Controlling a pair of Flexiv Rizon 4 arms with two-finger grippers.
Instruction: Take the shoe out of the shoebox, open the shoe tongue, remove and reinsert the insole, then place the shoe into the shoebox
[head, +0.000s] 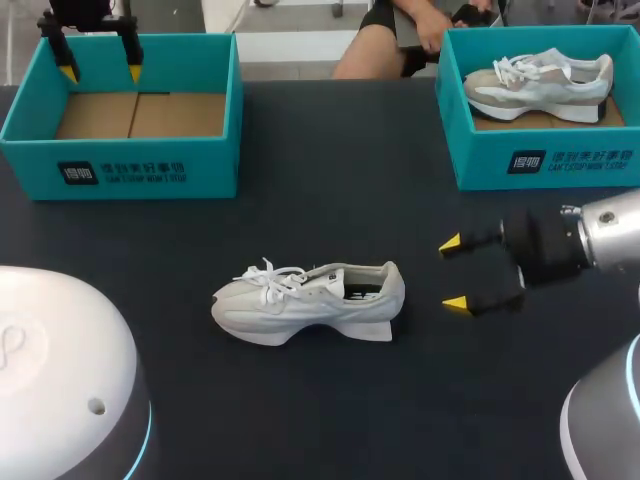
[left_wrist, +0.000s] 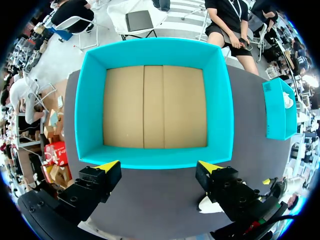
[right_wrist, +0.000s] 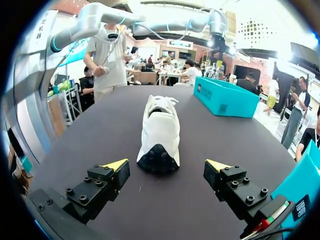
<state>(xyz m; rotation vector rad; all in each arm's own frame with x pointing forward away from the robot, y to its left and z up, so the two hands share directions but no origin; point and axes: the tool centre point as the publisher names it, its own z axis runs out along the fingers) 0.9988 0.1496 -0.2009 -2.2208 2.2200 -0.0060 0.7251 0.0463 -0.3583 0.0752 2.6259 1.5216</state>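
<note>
White shoe (head: 310, 300) sits upright mid-table, out of the box, toe toward my left, heel toward my R gripper (head: 453, 272). R jaws are wide open and empty, just off the heel, not touching. L gripper (head: 101, 72) hangs over the empty teal shoebox (head: 120, 165), jaws wide, nothing held. My read: pin the heel w/ R first, square and low, so L can lift the tongue w/o the shoe sliding.

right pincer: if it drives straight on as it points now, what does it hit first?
Most likely the heel of the white shoe, which lies dead ahead of the open right pincer. Nothing shows between them, though their relative height is unclear.
</note>
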